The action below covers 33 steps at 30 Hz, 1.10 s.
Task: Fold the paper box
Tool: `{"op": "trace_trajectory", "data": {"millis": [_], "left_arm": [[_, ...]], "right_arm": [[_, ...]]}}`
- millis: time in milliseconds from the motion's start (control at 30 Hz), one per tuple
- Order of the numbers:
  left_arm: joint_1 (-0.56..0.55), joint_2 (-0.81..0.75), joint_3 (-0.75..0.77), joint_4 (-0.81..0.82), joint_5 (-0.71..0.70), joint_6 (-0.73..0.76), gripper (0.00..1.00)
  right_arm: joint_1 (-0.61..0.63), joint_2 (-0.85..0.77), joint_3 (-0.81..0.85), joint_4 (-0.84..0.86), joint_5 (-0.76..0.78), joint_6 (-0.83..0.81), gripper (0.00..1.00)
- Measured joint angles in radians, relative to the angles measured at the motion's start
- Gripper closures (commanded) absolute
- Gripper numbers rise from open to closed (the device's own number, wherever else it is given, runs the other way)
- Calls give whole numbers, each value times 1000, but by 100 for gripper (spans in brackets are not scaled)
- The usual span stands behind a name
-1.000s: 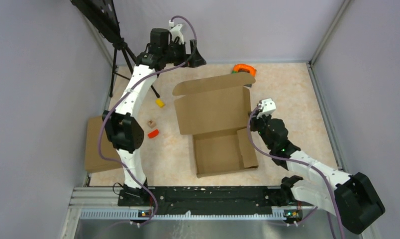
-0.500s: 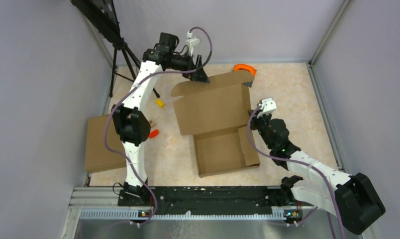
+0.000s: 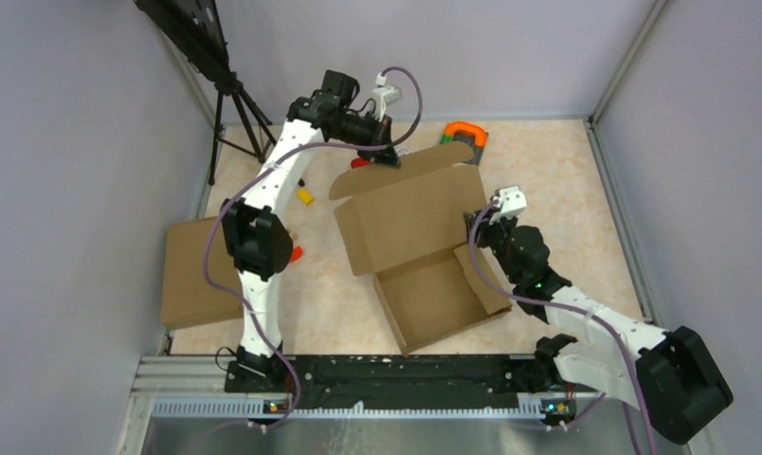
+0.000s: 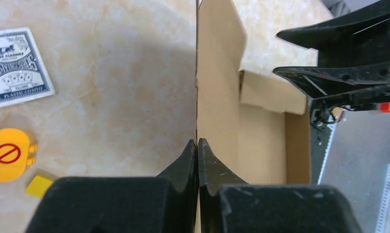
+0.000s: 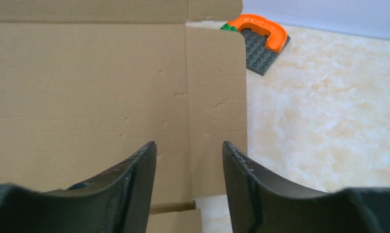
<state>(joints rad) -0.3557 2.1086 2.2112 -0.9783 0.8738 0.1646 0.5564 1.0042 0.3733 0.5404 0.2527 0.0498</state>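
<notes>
The brown paper box lies open in the middle of the table, its tray towards me and its lid raised at the far side. My left gripper is shut on the lid's far flap, which shows edge-on between its closed fingers in the left wrist view. Beyond that edge lies the box's inside. My right gripper stands open at the box's right side. In the right wrist view its jaws are apart with nothing in them, facing the lid and its side flap.
A flat cardboard sheet lies at the left wall by the left arm. An orange and grey toy plate sits behind the box. A yellow block and a red block lie left of the box, and a card pack lies behind it. A tripod stands at the back left.
My left gripper came down onto the lid's far flap and shut on it. My right gripper opened. The box turned, its tray swinging towards the near right.
</notes>
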Motion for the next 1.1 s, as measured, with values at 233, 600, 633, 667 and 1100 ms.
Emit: {"op": "trace_trajectory", "data": {"millis": [233,600,633,667,1100], "left_arm": [[-54,-58,-98,24,-164,56,100],[-75,-232,-143,99,-265,118,100],[-74,-233,-143,103,-271,122,100],[-74,-233,-143,108,-280,124,100],[-100,-232,-144,113,-284,100,100]], "right_arm": [[4,-23,3,-53,10,37,38],[4,-218,174,-536,-105,214,41],[4,-226,188,-587,-126,249,41],[4,-230,201,-647,-145,302,40],[5,-179,35,-823,-318,756,44]]}}
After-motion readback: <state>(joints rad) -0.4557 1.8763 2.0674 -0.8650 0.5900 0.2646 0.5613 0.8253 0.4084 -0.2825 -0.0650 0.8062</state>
